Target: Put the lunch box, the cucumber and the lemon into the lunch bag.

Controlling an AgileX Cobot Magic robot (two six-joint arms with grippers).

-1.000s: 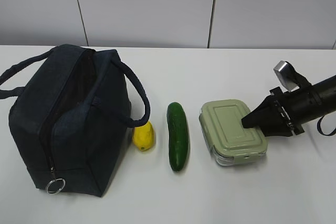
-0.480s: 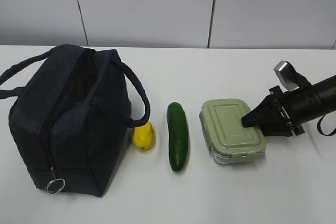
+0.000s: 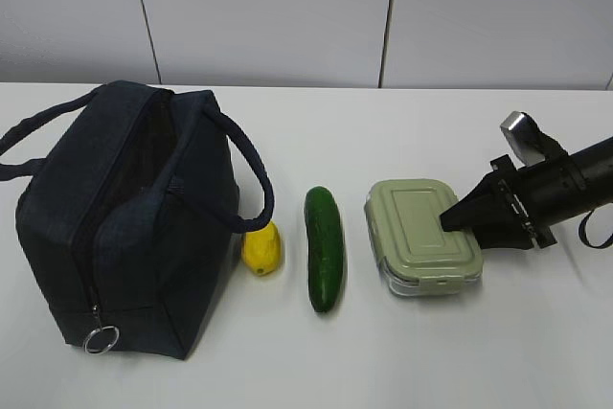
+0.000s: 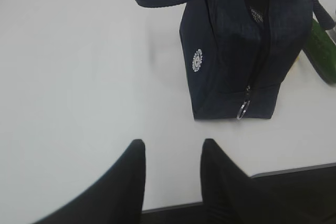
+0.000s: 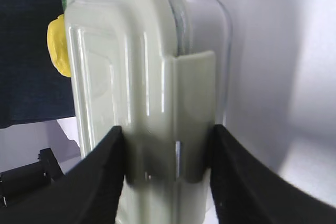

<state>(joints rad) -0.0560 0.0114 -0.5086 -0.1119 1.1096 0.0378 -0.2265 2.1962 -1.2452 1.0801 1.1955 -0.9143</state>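
now the lunch box sits slightly raised in the right end effector.

Matte black hand, black tapered fingers, silver wrist part

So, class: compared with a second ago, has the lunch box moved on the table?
Yes. The lunch box has turned slightly, its near end swinging left toward the unmoved cucumber, gripped by the right gripper.

Right gripper jaws clamped, arm reaching in from right; left gripper jaws parted, empty.
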